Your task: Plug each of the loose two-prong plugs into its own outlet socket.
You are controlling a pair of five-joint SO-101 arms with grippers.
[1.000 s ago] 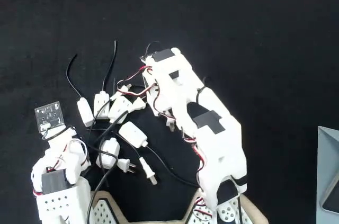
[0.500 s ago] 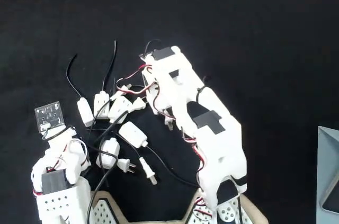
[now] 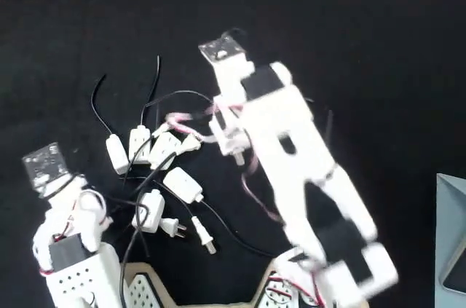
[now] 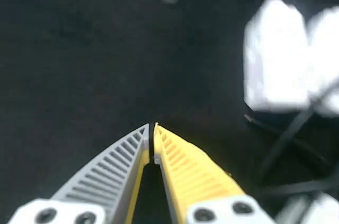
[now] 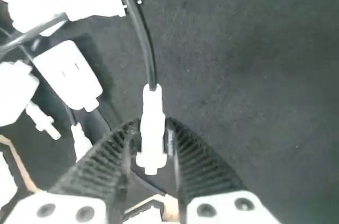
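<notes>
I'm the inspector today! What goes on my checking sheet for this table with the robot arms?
Surface: black cloth covers the table.
Job's things: one white plug is held; loose plugs lie near the white sockets.
Clutter: nothing seen.
Grippers: right gripper shut on the white plug; left gripper shut, holding nothing.
Cables: black cables criss-cross among the white sockets.
Surroundings: grey container at the right edge.
</notes>
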